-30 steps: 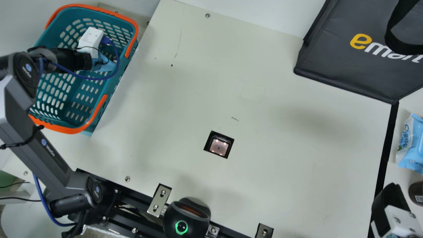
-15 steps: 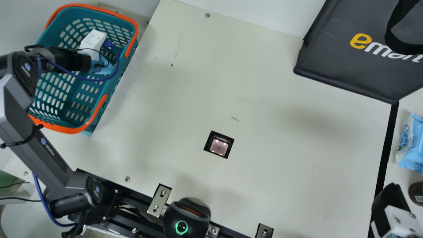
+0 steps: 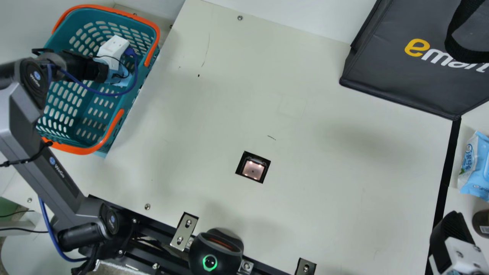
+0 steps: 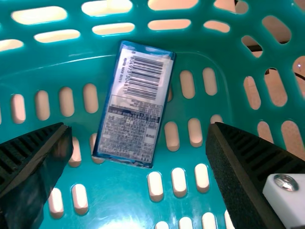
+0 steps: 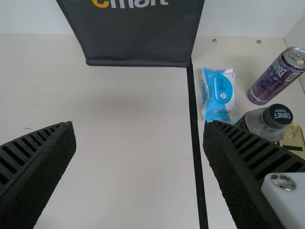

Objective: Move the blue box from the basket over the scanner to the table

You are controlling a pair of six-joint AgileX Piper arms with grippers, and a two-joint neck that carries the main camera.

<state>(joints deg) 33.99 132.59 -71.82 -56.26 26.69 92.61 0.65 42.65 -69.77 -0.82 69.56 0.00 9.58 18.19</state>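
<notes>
Inside the teal basket (image 3: 68, 32): the blue box (image 4: 136, 102) lies flat on the slotted bottom, near one wall, its barcode label facing up.
Left jaws (image 3: 113, 49): down in the basket and spread wide, one to either side of the blue box, touching neither edge of it.
Blue cable (image 3: 133, 78): loops over the basket's opening beside the left jaws.
Basket wall: stands between the blue box and the scanner.
Scanner (image 3: 253, 168): lit, set in a square cutout in the worktop (image 3: 305, 191), well apart from the basket.
Right jaws (image 3: 450, 233): over the worktop's right side, spread, with nothing between them.
Black bag (image 3: 401, 76): at the far right of the worktop.
Black strip (image 3: 445, 172): runs from the bag's corner toward the right jaws.
Beyond the strip: a blue wipes pack (image 3: 475, 166), a black-lidded jar (image 5: 267, 121), a purple can (image 5: 276, 78) and a gold tin (image 5: 294, 138) beside the jar.
</notes>
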